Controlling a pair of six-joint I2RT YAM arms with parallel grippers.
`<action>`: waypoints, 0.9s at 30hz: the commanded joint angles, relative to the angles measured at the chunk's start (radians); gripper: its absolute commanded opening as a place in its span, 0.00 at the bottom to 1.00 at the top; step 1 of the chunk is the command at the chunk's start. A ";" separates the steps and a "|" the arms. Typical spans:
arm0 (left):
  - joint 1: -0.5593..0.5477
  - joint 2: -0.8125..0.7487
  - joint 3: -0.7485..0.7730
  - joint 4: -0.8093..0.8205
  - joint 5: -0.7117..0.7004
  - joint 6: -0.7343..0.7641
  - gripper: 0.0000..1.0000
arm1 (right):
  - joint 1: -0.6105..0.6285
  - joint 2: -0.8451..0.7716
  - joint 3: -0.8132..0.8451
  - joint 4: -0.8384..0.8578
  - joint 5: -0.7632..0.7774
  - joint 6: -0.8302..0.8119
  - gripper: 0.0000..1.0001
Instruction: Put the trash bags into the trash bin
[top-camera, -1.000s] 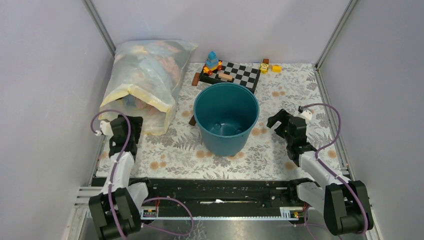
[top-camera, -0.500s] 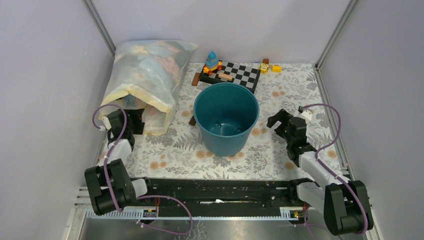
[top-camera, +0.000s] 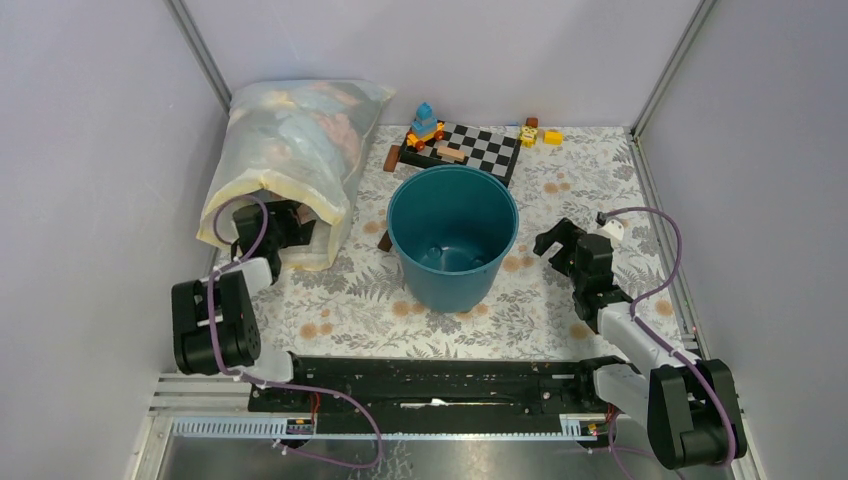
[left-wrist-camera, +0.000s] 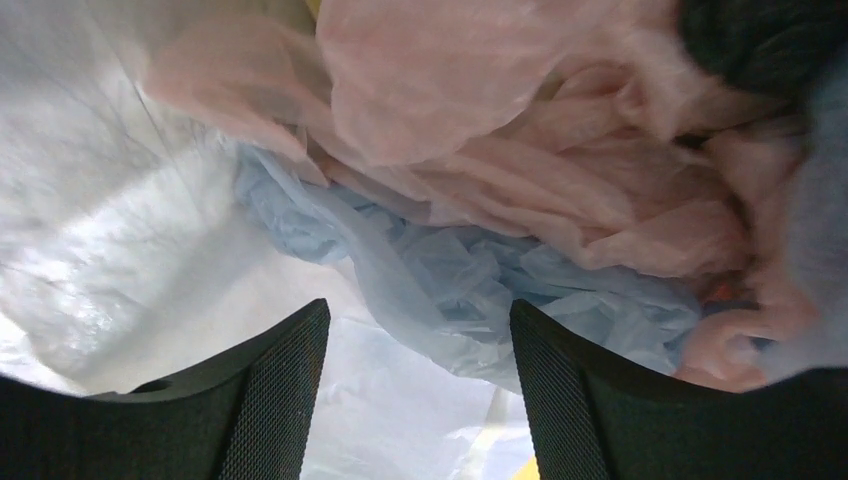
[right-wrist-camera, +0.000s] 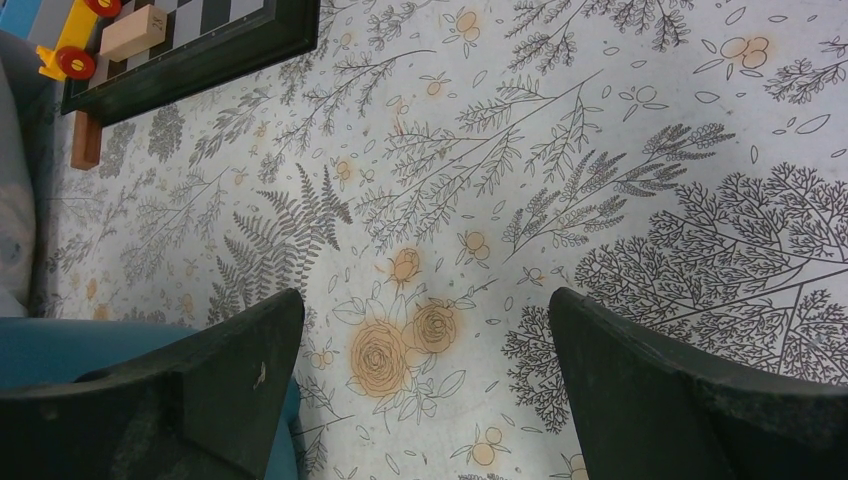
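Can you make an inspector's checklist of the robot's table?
Surface: flower-patterned table cover, flat.
Job's things: thin pale blue crinkly film bag, inside the large cloudy yellow-edged bag; round dark teal plastic bin, upright.
Clutter: the cloudy bag holds pink film; black-and-white checkered board with toy blocks.
Grippers: left gripper open in the cloudy bag's mouth, blue bag ahead, ungripped; right gripper open, holding nothing, beside the bin.
Cables: purple cables loop along both arms.
Surroundings: pale grey walls.
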 joint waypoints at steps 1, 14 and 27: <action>-0.059 0.073 0.034 0.188 0.029 -0.174 0.66 | 0.001 0.014 0.006 0.041 0.028 -0.008 1.00; -0.026 -0.157 -0.037 0.016 -0.130 -0.116 0.00 | 0.001 0.035 0.016 0.044 0.024 -0.009 1.00; 0.110 -0.582 0.003 -0.476 -0.338 0.168 0.04 | 0.001 0.027 0.017 0.038 0.021 -0.010 1.00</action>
